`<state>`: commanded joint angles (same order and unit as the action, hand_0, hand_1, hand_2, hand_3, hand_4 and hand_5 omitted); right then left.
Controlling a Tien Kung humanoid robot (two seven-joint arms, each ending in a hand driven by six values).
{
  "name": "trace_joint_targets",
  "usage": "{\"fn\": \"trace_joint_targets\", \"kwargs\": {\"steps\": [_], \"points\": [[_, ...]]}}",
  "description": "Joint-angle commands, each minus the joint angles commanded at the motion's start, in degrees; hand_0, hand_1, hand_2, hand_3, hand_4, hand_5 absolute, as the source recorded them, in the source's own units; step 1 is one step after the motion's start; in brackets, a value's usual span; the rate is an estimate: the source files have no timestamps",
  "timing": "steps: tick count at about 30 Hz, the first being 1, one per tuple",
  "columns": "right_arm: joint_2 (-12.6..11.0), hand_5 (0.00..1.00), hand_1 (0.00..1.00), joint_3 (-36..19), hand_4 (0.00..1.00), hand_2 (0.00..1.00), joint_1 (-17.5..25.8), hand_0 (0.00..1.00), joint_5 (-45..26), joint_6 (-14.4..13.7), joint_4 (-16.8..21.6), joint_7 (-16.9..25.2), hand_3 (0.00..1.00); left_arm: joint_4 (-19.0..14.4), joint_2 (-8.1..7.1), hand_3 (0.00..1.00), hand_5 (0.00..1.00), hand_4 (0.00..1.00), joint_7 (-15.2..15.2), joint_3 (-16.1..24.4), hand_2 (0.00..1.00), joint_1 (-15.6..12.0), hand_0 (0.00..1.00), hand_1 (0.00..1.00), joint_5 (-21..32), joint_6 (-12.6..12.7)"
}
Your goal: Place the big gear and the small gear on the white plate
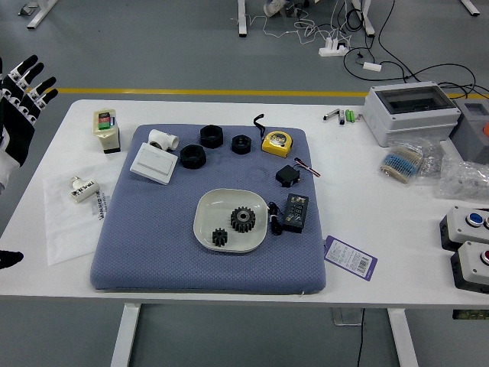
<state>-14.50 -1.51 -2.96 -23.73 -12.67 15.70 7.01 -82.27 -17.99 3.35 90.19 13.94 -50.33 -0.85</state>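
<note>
**Both Gears on the White Plate, Left Hand Spread and Bare**

At lower centre, the padded blue mat (191, 275) lies on the table (382, 287); farther in, mid-frame, the white plate (216, 205) rests on it, looking light, stiff and smooth, best taken by opposite rims and kept level lest the gears slide. The small gear (219, 237) sits at the plate's lower left; it is likely hard and light, small enough to want a fingertip pinch across its teeth. Just beyond and to its right is the big gear (243, 219), apart from it; it is probably rigid and heavier, the toothed edge giving good purchase. The placing looks finished, so neither should need another grasp. Farther off, at the frame's upper left, the left hand (17, 122) is open wide, fingers fanned, touching and holding nothing; the right hand is outside the picture, its state impossible to tell.
</note>
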Motion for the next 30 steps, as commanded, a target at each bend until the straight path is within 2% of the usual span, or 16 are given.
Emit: {"fn": "trace_joint_targets", "kwargs": {"steps": [15, 30], "points": [[0.1, 0.7, 0.641, 0.69, 0.739, 0.737, 0.84, 0.62, 0.04, -0.06, 0.06, -0.07, 0.544, 0.34, -0.06, 0.927, 0.998, 0.998, 0.23, 0.17, 0.998, -0.81, 0.896, 0.885, -0.32, 0.55], [0.09, 0.701, 0.641, -0.14, 0.739, 0.736, 0.51, 0.62, 0.08, 0.0, 0.04, -0.08, 0.544, 0.55, -0.13, 0.926, 0.998, 0.998, 0.41, 0.42, 0.998, -0.52, 0.897, 0.883, -0.38, 1.06]]}}
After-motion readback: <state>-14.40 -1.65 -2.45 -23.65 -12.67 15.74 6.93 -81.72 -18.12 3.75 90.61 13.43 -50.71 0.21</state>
